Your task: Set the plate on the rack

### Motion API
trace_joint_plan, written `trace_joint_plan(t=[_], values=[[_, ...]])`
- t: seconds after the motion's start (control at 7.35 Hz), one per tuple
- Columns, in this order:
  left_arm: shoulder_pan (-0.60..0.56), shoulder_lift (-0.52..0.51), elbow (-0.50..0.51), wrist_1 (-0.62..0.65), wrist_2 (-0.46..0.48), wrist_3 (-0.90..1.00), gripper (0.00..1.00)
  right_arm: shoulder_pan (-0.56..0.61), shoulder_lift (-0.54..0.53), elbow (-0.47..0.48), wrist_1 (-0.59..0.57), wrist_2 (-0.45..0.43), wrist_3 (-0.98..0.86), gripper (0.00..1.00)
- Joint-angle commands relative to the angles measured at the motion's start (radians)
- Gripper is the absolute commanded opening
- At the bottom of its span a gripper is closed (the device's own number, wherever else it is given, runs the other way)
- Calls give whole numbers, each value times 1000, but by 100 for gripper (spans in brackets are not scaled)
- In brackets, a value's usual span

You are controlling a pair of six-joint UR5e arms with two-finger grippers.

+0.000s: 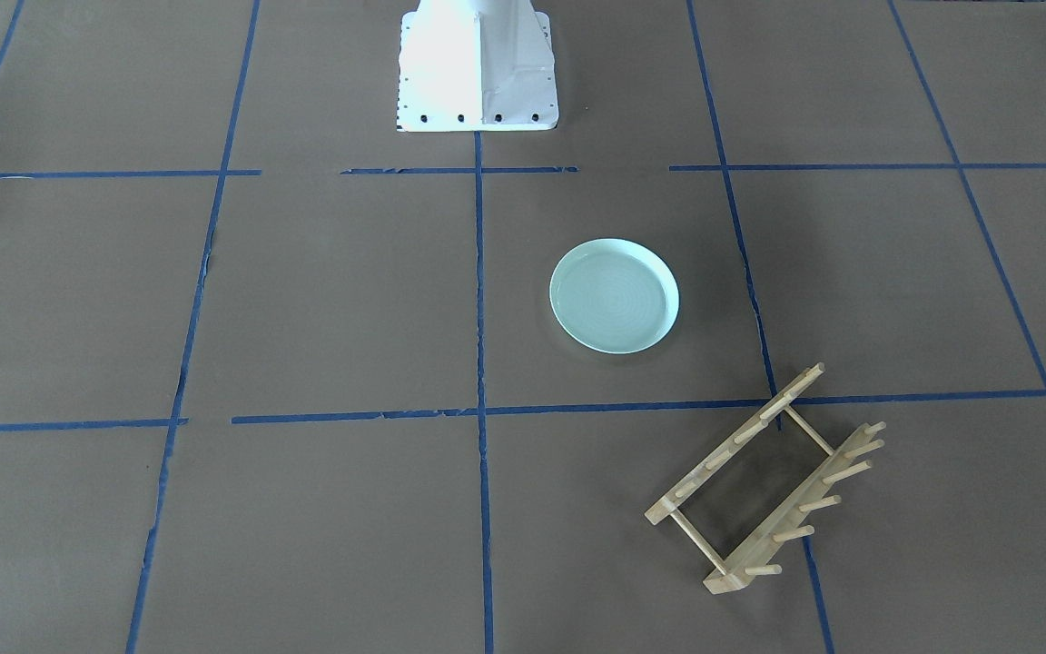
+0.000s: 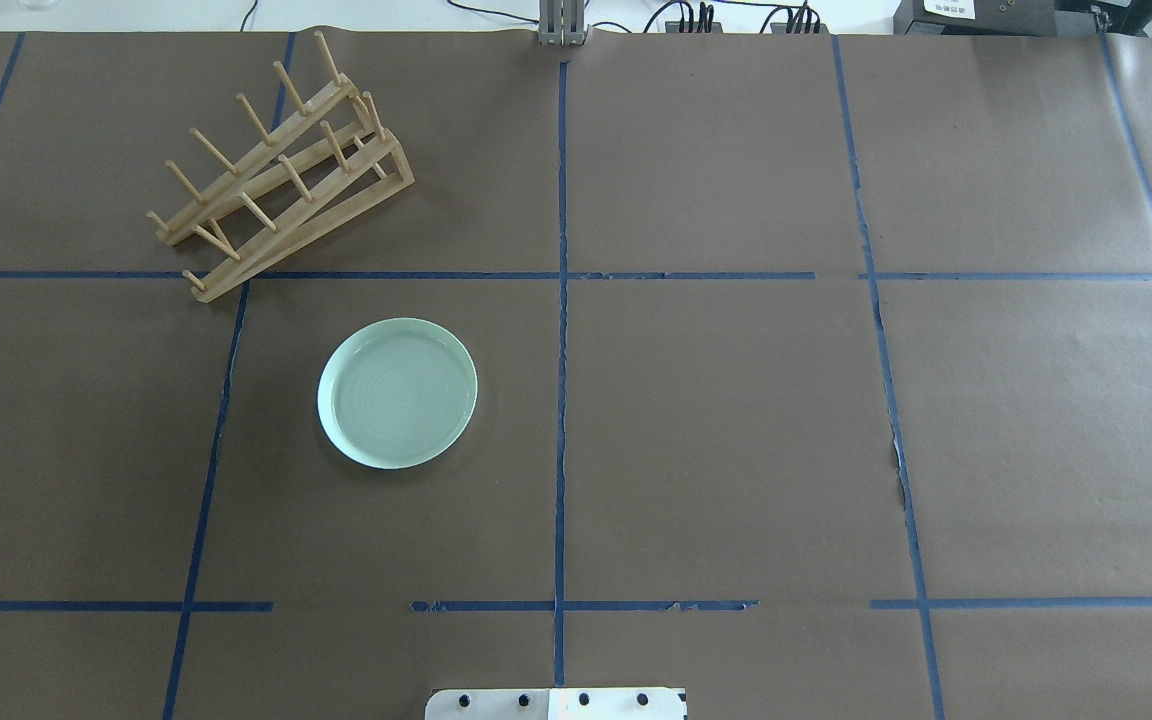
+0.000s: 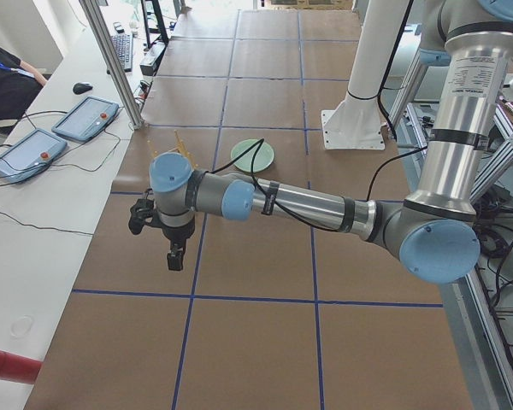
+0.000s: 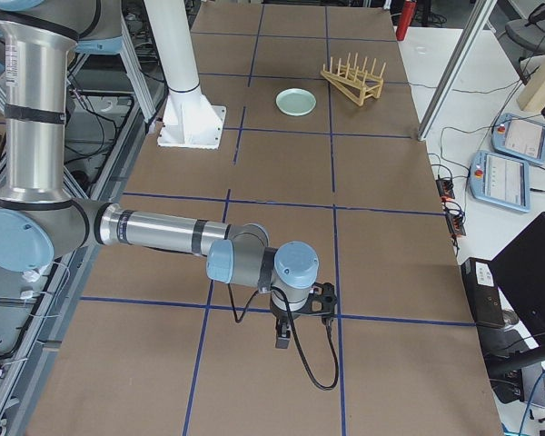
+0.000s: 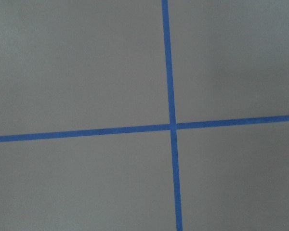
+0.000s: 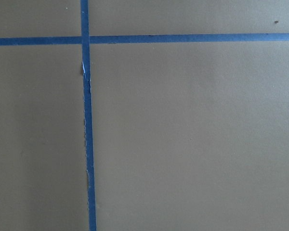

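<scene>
the plate [image 2: 397,393] lies flat on the worktop's left half, the rack [image 2: 276,170] beyond it toward the far left corner. left gripper [image 3: 175,254] and right gripper [image 4: 283,338] hang well off — i cannot tell how far open; neither has the plate. best to pinch the raised rim squarely.

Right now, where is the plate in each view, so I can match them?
Front-facing: the plate, right of centre, up-left of the rack.
Overhead: left of centre, below the rack.
Exterior left: upper middle, right of the rack.
Exterior right: top middle, left of the rack.
Left wrist: not in it.
Right wrist: not in it.
Shared landmark: the rack.
</scene>
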Motion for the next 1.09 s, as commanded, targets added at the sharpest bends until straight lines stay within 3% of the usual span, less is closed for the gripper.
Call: trace_joint_plan(t=[0.0, 0.41, 0.68, 0.95], values=[[123, -89, -124, 89, 13, -213, 100, -1, 0, 0, 0, 0, 0, 100], [241, -209, -221, 166, 15, -408, 100, 1, 0, 0, 0, 0, 1, 100], [338, -267, -224, 166, 16, -522, 100, -1, 0, 0, 0, 0, 0, 100], [462, -330, -229, 166, 94, -675, 100, 1, 0, 0, 0, 0, 0, 100]])
